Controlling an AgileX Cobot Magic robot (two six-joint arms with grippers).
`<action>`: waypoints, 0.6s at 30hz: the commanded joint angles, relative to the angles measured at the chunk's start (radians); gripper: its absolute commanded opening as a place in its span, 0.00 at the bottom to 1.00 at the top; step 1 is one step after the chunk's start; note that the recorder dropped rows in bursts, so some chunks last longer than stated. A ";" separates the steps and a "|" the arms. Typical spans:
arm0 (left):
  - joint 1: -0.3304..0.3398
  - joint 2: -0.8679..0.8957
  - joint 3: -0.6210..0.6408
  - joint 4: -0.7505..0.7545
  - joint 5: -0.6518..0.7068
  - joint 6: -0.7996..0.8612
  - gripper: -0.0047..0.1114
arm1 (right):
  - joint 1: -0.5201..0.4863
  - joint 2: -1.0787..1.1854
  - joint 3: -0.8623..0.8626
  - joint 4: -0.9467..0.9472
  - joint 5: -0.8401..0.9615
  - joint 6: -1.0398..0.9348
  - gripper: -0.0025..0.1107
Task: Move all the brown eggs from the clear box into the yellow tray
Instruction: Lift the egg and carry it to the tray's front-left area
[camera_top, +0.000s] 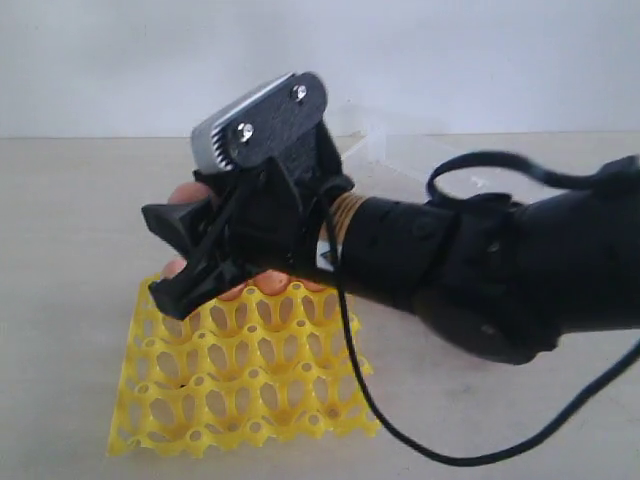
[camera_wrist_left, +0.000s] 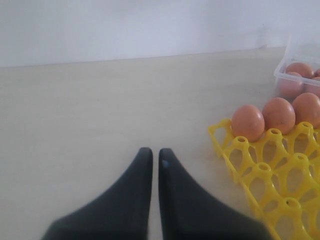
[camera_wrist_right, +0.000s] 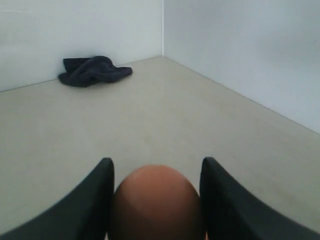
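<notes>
Right gripper: jaws set apart and clamped on one brown egg. In the right wrist view the egg fills the gap, and both fingers touch its sides. It sits deep between them, with its rounded end level with the fingertips.

Position: in the exterior view the right gripper reaches across from the right and hangs over the far edge of the yellow tray. Orange egg surfaces show above and below the fingers there. That view does not show which of them is the clamped egg.

Left gripper: fingers together with only a thin slit between them, holding nothing. It is over bare table, beside the near corner of the tray and apart from it.

Tray contents: a row of four eggs stands in the cups along the tray's far edge, the eggs touching one another. The cups nearer the camera are unfilled.

Clear box: it stands on the table just beyond the tray. More eggs lie inside it, but the frame edge cuts off the count.

Other: a dark cloth lies on the table against the wall, well apart from the right gripper.
</notes>
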 joint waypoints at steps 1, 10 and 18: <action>-0.004 -0.003 0.004 0.001 -0.004 0.001 0.08 | 0.005 0.153 -0.057 -0.011 -0.144 0.043 0.02; -0.004 -0.003 0.004 0.001 -0.004 0.001 0.08 | 0.005 0.419 -0.277 -0.249 -0.199 0.409 0.02; -0.004 -0.003 0.004 0.001 -0.004 0.001 0.08 | 0.005 0.428 -0.288 -0.242 0.046 0.411 0.02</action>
